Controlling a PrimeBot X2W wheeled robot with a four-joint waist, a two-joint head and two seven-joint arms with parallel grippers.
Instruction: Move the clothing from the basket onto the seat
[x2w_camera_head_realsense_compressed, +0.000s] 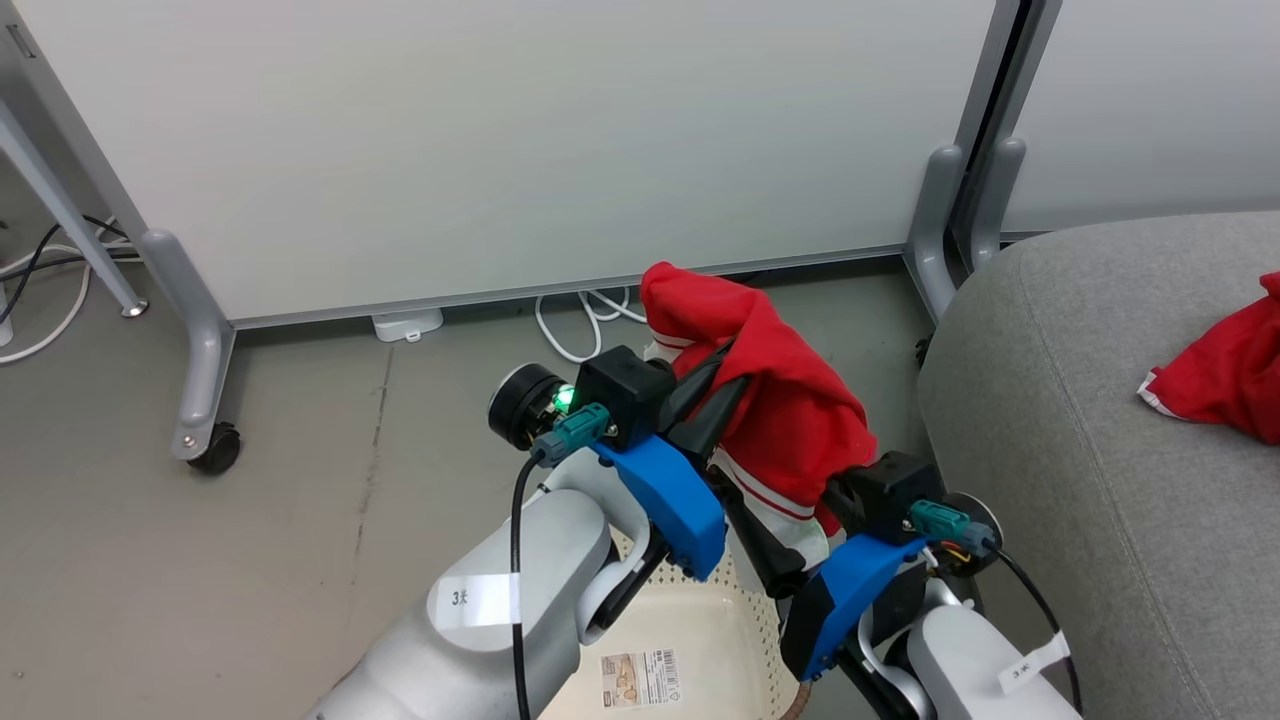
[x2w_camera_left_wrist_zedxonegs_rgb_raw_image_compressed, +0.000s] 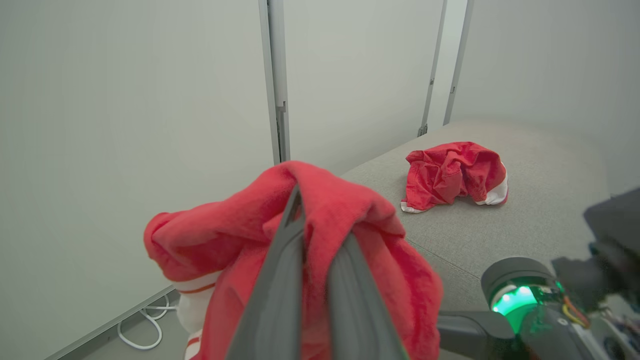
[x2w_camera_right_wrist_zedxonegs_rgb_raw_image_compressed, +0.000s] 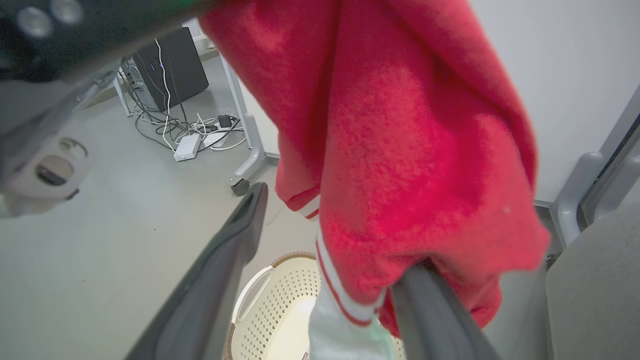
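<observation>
My left gripper (x2w_camera_head_realsense_compressed: 725, 375) is shut on a piece of red clothing (x2w_camera_head_realsense_compressed: 790, 400) with white stripes, held up above the cream basket (x2w_camera_head_realsense_compressed: 700, 610). In the left wrist view its fingers (x2w_camera_left_wrist_zedxonegs_rgb_raw_image_compressed: 280, 280) pinch the cloth (x2w_camera_left_wrist_zedxonegs_rgb_raw_image_compressed: 350, 210) at the top fold. My right gripper (x2w_camera_head_realsense_compressed: 810, 510) stands open just below. In its own view one finger (x2w_camera_right_wrist_zedxonegs_rgb_raw_image_compressed: 225, 260) is bare and the hanging cloth (x2w_camera_right_wrist_zedxonegs_rgb_raw_image_compressed: 400, 125) drapes over the other. The basket (x2w_camera_right_wrist_zedxonegs_rgb_raw_image_compressed: 280, 300) lies under the cloth. A second red piece (x2w_camera_head_realsense_compressed: 1225, 375) lies crumpled on the grey seat (x2w_camera_head_realsense_compressed: 1080, 400) to the right, and the left wrist view also shows it (x2w_camera_left_wrist_zedxonegs_rgb_raw_image_compressed: 452, 172).
White partition panels (x2w_camera_head_realsense_compressed: 500, 150) on grey wheeled feet (x2w_camera_head_realsense_compressed: 205, 400) stand behind the basket. White cables (x2w_camera_head_realsense_compressed: 590, 320) and a power strip (x2w_camera_head_realsense_compressed: 405, 323) lie at their base. A dark box with more cables (x2w_camera_right_wrist_zedxonegs_rgb_raw_image_compressed: 170, 65) sits farther off on the grey floor.
</observation>
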